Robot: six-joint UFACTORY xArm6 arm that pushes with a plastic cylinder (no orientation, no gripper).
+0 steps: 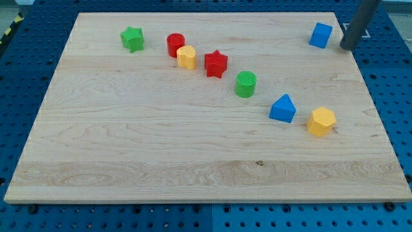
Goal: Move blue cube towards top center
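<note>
Near the view's top right corner of the light wooden bench [193,148], the blue cube [320,35] sits close to the bench's far edge. My tip [348,46], the lower end of the straight dark rod, stands just beside the blue cube on the view's right, at the bench's right margin; the two do not touch. No end effector with jaws is fitted, so an apart or together state does not apply.

Remaining blocks form a diagonal line from the view's upper left toward the lower right:
- green star-shaped block [132,38], apart from the others at upper left;
- red cylinder [175,44], touching or almost touching the yellow rounded block [187,57];
- red star-shaped block [215,64];
- green ribbed cylinder [245,84];
- blue wedge-shaped block [283,108];
- yellow hexagonal block [320,122], just beside the blue wedge.

A blue perforated surface [26,77] surrounds the bench.
</note>
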